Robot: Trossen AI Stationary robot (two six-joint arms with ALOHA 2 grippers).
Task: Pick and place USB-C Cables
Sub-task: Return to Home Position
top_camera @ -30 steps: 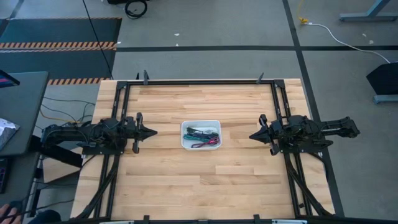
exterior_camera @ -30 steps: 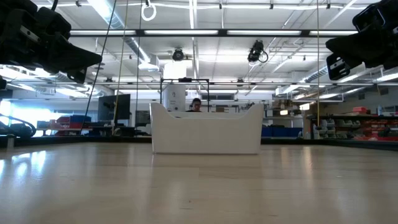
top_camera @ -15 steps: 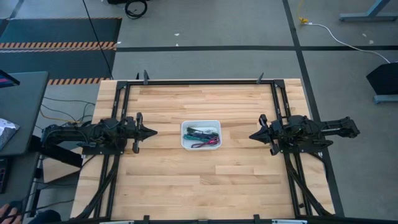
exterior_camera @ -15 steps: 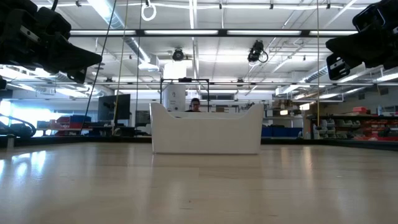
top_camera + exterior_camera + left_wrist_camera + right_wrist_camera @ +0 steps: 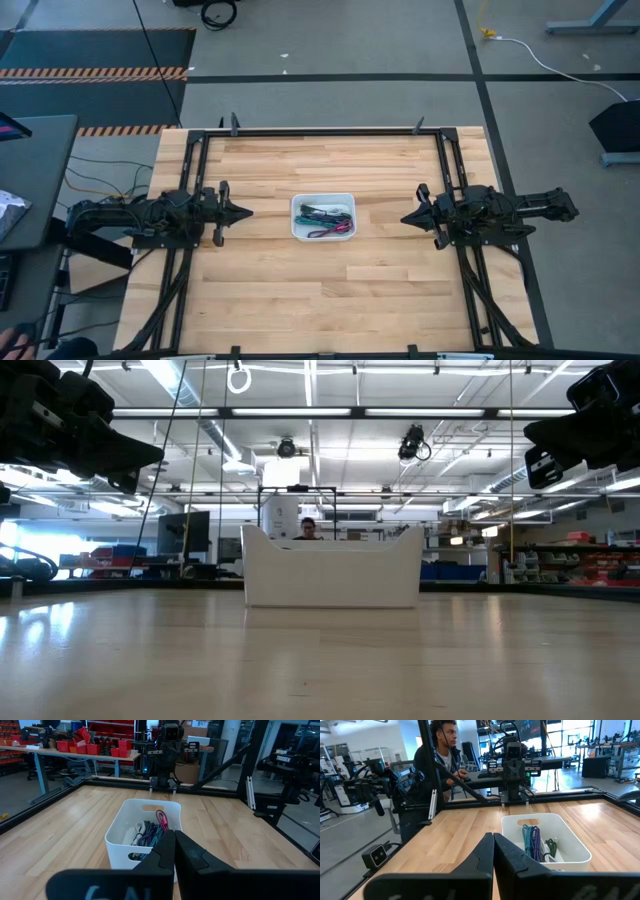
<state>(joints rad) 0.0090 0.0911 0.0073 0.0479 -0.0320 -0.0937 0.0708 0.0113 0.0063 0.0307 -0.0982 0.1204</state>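
A white bin (image 5: pixel 323 200) stands on the middle of the wooden table. Several coiled USB-C cables (image 5: pixel 326 218) lie inside it: green, teal, purple, dark red and silver-white. The left wrist view shows the bin (image 5: pixel 125 837) and cables (image 5: pixel 150 831), and the right wrist view shows the bin (image 5: pixel 570 842) and cables (image 5: pixel 534 841). My left gripper (image 5: pixel 247 212) hovers shut, left of the bin and pointing at it. My right gripper (image 5: pixel 404 217) hovers shut to the bin's right. In the low view the bin's wall (image 5: pixel 332 572) hides the cables.
A black metal frame (image 5: pixel 330 131) runs along the table's far edge and down both sides. Bare wood (image 5: pixel 330 290) lies around the bin. A person (image 5: pixel 440 755) stands beyond the table behind the left arm. Both arms hang above table height in the low view.
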